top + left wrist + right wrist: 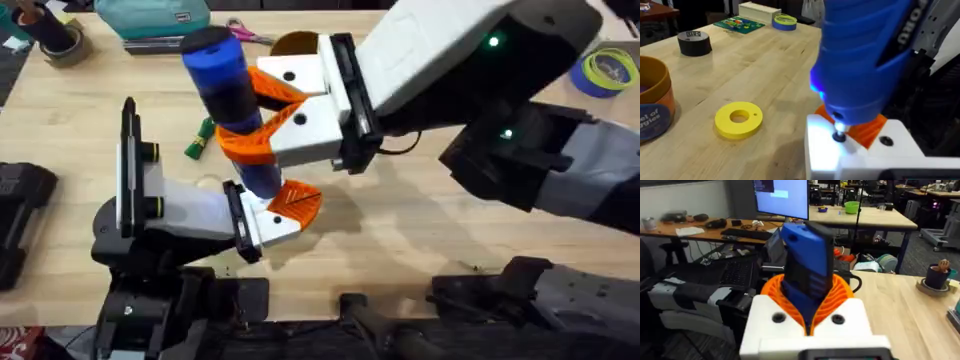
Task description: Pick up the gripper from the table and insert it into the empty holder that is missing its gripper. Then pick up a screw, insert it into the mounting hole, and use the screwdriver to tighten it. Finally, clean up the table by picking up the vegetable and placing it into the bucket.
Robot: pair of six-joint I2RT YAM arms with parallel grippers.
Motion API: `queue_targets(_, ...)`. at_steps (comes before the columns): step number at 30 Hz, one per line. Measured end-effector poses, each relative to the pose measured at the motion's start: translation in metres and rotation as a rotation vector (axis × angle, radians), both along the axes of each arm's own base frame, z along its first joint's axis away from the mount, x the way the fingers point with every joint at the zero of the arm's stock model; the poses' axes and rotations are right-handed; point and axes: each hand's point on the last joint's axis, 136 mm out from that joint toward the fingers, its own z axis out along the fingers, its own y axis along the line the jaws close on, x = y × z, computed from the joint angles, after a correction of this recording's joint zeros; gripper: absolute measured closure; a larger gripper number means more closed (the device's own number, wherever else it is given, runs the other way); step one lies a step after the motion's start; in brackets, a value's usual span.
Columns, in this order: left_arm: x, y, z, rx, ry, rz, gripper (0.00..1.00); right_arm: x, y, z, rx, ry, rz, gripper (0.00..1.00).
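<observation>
Blue screwdriver (228,95) stands clamped in the right gripper (268,115), its bit on the holder (268,225) of the left gripper (275,212).

Bright even indoor light, soft shadows on the tabletop (420,215), blue glow under the blurred, close screwdriver (865,55)
</observation>
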Motion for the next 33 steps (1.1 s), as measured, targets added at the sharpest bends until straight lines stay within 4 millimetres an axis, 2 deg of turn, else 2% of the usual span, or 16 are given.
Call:
queue_targets(8,0.0,0.0,0.0,0.001,-0.003,0.0,0.984,0.001,0.003,0.003,-0.013,0.011,0.009,0.976)
queue_targets(18,0.003,0.001,0.001,0.004,-0.013,0.021,0.984,0.015,0.015,0.014,-0.115,0.072,0.023,0.976)
queue_targets(27,0.004,0.002,0.001,0.005,-0.014,0.025,0.984,0.015,0.006,0.112,0.046,-0.119,-0.022,0.977)
queue_targets(30,0.004,0.002,0.001,0.005,-0.015,0.025,0.984,0.012,0.0,0.128,0.071,-0.157,-0.033,0.977)
queue_targets(33,0.004,0.002,0.001,0.005,-0.015,0.025,0.984,0.012,0.0,0.129,0.072,-0.162,-0.035,0.977)
